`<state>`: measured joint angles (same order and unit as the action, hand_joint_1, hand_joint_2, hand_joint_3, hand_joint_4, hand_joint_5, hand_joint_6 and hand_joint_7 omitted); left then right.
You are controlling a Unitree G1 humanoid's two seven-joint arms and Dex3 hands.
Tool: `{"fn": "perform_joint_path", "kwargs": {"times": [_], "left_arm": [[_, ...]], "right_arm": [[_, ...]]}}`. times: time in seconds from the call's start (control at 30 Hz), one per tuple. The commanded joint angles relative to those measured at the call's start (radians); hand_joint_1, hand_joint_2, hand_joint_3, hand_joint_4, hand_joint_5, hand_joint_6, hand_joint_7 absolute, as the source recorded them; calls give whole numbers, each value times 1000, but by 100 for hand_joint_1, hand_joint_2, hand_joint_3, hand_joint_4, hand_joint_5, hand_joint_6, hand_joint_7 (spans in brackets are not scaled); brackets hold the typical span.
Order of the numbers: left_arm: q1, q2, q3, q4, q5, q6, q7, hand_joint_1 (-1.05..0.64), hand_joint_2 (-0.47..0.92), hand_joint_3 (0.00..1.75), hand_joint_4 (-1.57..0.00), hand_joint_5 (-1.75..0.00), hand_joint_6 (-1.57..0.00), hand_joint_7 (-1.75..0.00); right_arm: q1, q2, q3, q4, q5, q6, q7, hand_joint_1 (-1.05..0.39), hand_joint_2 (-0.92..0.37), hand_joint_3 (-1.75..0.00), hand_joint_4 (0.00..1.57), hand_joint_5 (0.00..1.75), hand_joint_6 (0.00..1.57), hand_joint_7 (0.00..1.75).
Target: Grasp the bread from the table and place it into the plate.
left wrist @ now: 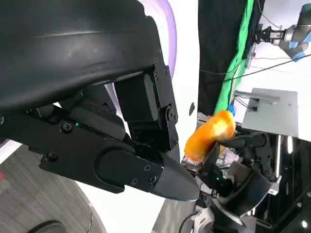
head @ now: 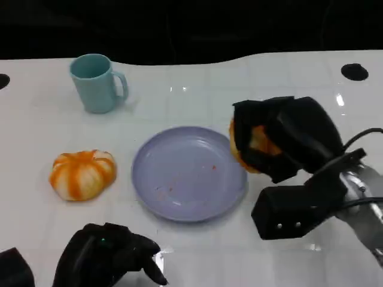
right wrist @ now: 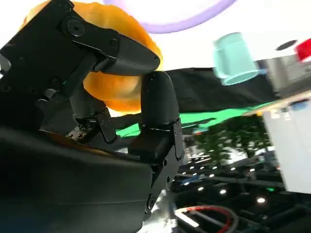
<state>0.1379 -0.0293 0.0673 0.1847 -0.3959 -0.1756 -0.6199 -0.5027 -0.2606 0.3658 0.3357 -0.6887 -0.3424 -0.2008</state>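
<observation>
The bread [head: 256, 143], right of centre in the head view beside the plate [head: 188, 173], is held wrapped in the right hand [head: 281, 134]; being judged light and soft, only gentle pressure is needed.

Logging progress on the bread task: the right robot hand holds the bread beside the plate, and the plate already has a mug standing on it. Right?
Not quite. The head view shows the mug standing on the table, apart from the plate. The right robot hand does hold the bread beside the plate.

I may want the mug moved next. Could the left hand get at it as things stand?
Probably yes: the left hand holds nothing, though an orange-and-white pumpkin lies between it and the mug.
</observation>
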Motion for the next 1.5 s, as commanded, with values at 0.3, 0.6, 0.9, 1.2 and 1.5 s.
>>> {"fn": "perform_joint_path", "kwargs": {"times": [0.3, 0.6, 0.9, 1.2, 1.5], "left_arm": [[11, 11, -4, 0, 15, -26, 8, -94, 88, 1, -130, -82, -156, 0], [28, 1, -11, -18, 2, -9, 12, -93, 86, 0, -129, -83, -156, -1], [22, 7, -14, -12, 7, -11, 11, -94, 85, 0, -130, -83, -157, -1], [18, 9, -17, -6, 19, -18, 20, -95, 86, 0, -131, -83, -157, -1], [16, 12, -18, -8, 11, -8, 16, -93, 86, 0, -130, -83, -157, -2]], "right_arm": [[-130, 108, 40, 238, 40, -84, 8, -14, -24, -137, 103, 175, 77, 168], [-179, 153, 51, 419, 59, -106, 1, -12, -34, -126, 94, 175, 84, 131], [-188, 93, 99, 378, 53, -102, 178, -50, -91, -25, 13, 41, 42, 1], [-121, 62, 76, 220, 118, -39, 327, -71, -92, -33, 0, 5, 16, 0], [-74, 30, 57, 108, 133, -29, 363, -70, -92, -35, 9, 12, 19, 2]]}}
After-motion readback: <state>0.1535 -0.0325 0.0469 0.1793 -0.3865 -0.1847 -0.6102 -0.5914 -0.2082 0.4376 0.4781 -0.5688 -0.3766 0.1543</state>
